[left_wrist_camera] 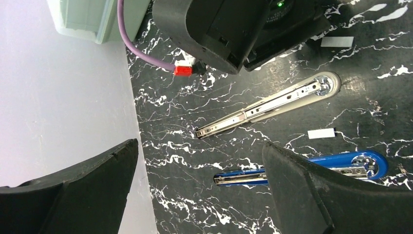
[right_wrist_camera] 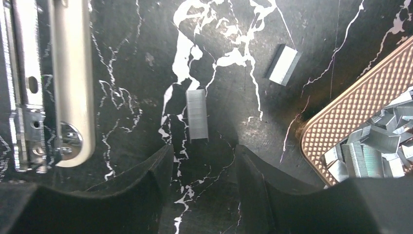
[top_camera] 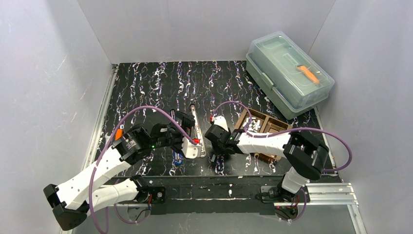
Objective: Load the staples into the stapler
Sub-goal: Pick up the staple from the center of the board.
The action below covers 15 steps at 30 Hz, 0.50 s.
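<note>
Two staplers lie open on the black marbled table: a cream one and a blue one (left_wrist_camera: 358,163), also in the top view (top_camera: 196,124). My left gripper (left_wrist_camera: 199,161) is open and empty above the blue stapler's tip. My right gripper (right_wrist_camera: 202,151) is open and empty, with one grey staple strip (right_wrist_camera: 197,115) lying on the table just beyond its fingertips. A second strip (right_wrist_camera: 284,65) lies farther off. More staples (right_wrist_camera: 375,146) are heaped in a brown tray (right_wrist_camera: 341,112). The cream stapler's rail (right_wrist_camera: 24,83) is at the right wrist view's left edge.
The brown tray (top_camera: 265,127) sits right of my right gripper (top_camera: 213,146). A clear lidded box (top_camera: 288,73) with an orange item stands at the back right. My left gripper (top_camera: 185,129) is beside the staplers. Grey walls enclose the table.
</note>
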Each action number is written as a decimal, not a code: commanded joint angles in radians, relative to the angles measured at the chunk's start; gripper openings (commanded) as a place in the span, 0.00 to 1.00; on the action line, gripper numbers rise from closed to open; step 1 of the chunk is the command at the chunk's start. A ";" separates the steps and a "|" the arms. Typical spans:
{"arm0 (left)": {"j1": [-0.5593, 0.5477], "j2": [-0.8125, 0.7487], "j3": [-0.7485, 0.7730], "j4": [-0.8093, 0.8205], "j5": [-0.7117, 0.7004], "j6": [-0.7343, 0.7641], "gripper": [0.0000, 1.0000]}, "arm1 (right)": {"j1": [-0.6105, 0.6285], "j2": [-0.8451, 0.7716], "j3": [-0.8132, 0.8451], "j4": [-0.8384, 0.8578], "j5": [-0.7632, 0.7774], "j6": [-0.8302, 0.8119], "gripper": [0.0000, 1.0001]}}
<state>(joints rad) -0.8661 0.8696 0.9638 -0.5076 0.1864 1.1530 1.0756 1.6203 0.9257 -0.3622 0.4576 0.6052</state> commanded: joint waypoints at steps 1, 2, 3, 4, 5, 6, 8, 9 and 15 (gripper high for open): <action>0.004 0.005 0.033 -0.049 0.034 0.049 0.98 | 0.006 -0.002 -0.034 0.052 0.027 0.023 0.56; 0.004 0.006 0.034 -0.048 0.035 0.054 0.98 | 0.006 0.004 -0.034 0.052 0.028 0.025 0.55; 0.004 0.008 0.036 -0.048 0.035 0.060 0.98 | 0.006 0.011 -0.034 0.054 0.028 0.027 0.54; 0.004 0.011 0.038 -0.048 0.033 0.063 0.98 | 0.006 0.015 -0.034 0.060 0.026 0.028 0.53; 0.004 0.016 0.042 -0.048 0.031 0.066 0.98 | 0.006 0.016 -0.036 0.067 0.024 0.028 0.53; 0.004 0.018 0.046 -0.048 0.029 0.071 0.98 | 0.007 0.020 -0.035 0.071 0.025 0.029 0.53; 0.004 0.023 0.052 -0.048 0.025 0.084 0.98 | 0.007 0.027 -0.032 0.076 0.028 0.027 0.53; 0.004 0.025 0.053 -0.048 0.025 0.092 0.98 | 0.007 0.031 -0.030 0.078 0.031 0.026 0.53; 0.003 0.012 0.040 -0.052 0.046 0.150 0.98 | 0.007 0.058 -0.027 0.093 0.048 0.018 0.52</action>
<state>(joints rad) -0.8661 0.8978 0.9806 -0.5362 0.1993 1.2533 1.0767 1.6356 0.9009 -0.3027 0.4728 0.6212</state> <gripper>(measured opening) 0.982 0.531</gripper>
